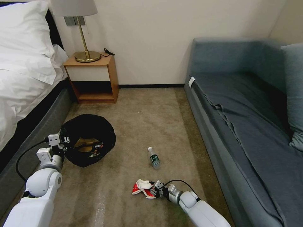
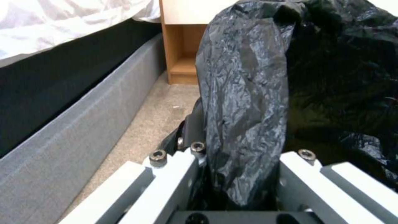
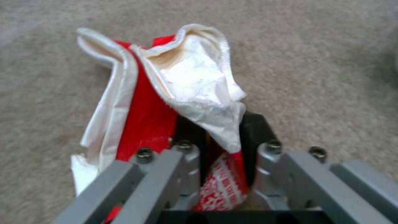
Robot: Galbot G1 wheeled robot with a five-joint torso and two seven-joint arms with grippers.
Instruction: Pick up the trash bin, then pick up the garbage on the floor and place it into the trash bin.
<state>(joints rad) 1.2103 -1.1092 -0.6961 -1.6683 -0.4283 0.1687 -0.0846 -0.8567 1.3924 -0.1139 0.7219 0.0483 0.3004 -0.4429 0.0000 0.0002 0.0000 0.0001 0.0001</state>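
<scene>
My left gripper (image 1: 64, 142) had its jaws clamped on the rim of the trash bin (image 1: 90, 138), the crinkled black bag (image 2: 244, 102) pinched between them. The bin was held up off the beige carpet (image 1: 132, 119) just ahead of those jaws, and inside it lay a gold-brown snack wrapper (image 1: 86, 145). Beside the left arm ran the grey base of the bed (image 2: 83, 124) with its white bedding (image 1: 22, 63); beyond the bin stood a wooden nightstand (image 1: 93, 78) carrying a brass lamp (image 1: 85, 53) against the cream wall.

My right gripper (image 1: 154, 190) sat low at the carpet, jaws closing on the red-and-white wrapper (image 3: 166, 93), whose crumpled free end stuck out past the fingertips. A small clear bottle with a green label (image 1: 154, 158) lay on the carpet a little beyond those jaws, apart from them, to the right of the bin. A blue-grey sofa (image 1: 246, 110) lined the room on the right arm's side.
</scene>
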